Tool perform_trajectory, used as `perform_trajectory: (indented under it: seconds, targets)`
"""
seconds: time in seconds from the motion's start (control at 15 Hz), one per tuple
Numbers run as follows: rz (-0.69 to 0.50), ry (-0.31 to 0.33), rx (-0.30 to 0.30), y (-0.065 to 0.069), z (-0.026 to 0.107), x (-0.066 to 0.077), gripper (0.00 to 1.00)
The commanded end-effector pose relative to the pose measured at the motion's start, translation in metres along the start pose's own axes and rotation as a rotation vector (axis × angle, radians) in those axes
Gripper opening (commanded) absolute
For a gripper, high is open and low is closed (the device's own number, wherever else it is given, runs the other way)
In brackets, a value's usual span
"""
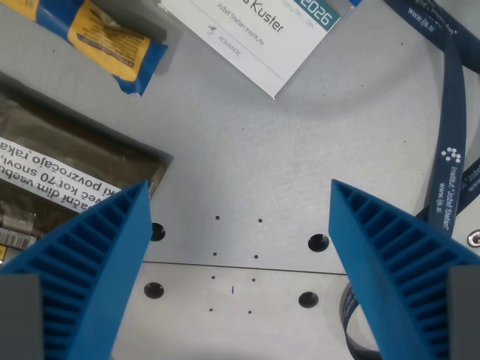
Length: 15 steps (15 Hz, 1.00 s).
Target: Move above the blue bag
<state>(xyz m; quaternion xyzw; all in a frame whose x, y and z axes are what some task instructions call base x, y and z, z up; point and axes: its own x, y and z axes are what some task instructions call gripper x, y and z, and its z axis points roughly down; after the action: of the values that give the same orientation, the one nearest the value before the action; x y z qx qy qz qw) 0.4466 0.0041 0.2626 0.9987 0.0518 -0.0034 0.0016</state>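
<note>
A blue bag with a yellow label lies at the wrist view's top left, partly cut off by the frame edge. My gripper hangs over bare grey metal table, well below and to the right of the bag. Its two blue ribbed fingers stand wide apart with nothing between them, so it is open.
A brown pouch with a white text label lies at the left, under the left finger. A white name badge sits at the top, its dark blue lanyard curving down the right edge. The table has bolt holes and a seam.
</note>
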Motion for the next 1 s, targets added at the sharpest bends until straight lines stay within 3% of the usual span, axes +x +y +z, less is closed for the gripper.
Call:
perform_trajectory:
  seconds: [0.07,0.53,1.0]
  targets:
    - [0.000,0.004,0.000,0.0000,-0.0016,0.0002,1.00]
    - [-0.043,0.004,0.002,-0.0011,-0.0005,0.0009,1.00]
    - [-0.203,0.013,0.011,-0.0089,0.0076,0.0063,1.00]
